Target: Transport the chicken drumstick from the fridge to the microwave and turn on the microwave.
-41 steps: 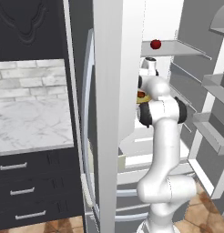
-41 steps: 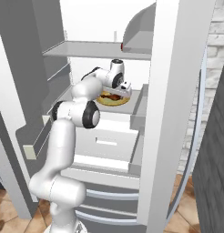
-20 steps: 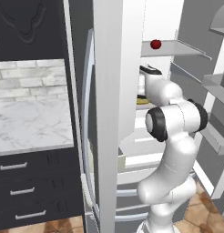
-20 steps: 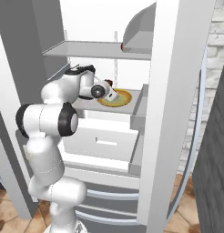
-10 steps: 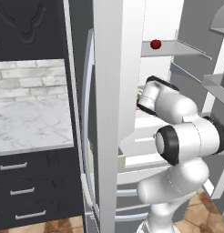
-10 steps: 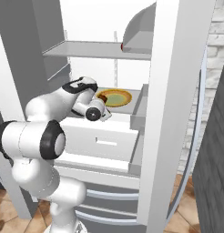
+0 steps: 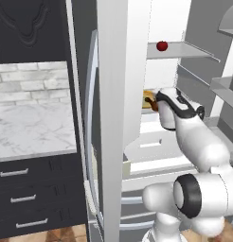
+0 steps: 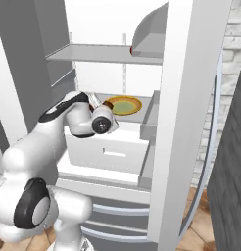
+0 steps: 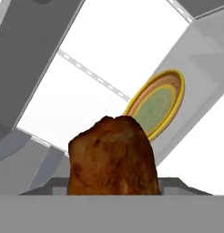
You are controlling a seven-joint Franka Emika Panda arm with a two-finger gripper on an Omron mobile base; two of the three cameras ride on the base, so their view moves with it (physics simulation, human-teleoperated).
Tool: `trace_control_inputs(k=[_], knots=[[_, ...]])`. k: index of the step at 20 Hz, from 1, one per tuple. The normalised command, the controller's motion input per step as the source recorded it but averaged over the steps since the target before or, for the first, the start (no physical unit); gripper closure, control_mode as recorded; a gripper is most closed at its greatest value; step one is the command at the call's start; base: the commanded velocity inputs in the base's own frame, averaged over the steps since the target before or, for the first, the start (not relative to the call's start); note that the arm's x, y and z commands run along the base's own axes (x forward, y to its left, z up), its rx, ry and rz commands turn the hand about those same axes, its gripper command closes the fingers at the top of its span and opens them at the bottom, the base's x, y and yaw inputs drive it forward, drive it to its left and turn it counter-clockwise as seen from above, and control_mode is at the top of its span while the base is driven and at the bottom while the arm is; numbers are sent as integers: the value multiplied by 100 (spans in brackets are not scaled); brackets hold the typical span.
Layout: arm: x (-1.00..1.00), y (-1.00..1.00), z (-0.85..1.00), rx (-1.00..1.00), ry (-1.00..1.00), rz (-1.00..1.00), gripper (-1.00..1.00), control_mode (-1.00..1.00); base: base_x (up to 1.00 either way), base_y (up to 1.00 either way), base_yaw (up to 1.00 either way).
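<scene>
The chicken drumstick [image 9: 113,157] is a golden-brown lump close up at the bottom of the hand view, held off the yellow-rimmed plate [image 9: 157,104]. That plate [image 8: 123,105] lies bare on the middle shelf of the open fridge [image 7: 113,94]. My gripper [image 7: 154,102] is shut on the drumstick just in front of the plate's near edge, and a brown bit shows at its tip. From the right, the gripper [image 8: 99,103] sits at the plate's left edge. The microwave is out of view.
A small round red fruit [image 7: 161,46] rests on the fridge's upper shelf. A white drawer [image 8: 110,149] sits below the plate's shelf. Door bins [image 7: 222,87] hang to the right. A marble counter [image 7: 33,127] over dark drawers lies left of the fridge.
The hand has drawn back from over the plate toward the shelf's front with the drumstick in it. The elbow has swung down and out toward the cameras.
</scene>
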Motion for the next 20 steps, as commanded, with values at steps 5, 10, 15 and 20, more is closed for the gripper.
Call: trace_control_inputs(k=[5,10,15,20], knots=[[-100,-35,74,1,11,17,100,-100,0,0,0],[-100,-1,9,-11,11,22,100,-100,0,0,0],[-92,0,-2,-23,14,21,100,-100,0,0,0],[-32,13,-26,-38,28,14,100,-100,0,0,0]])
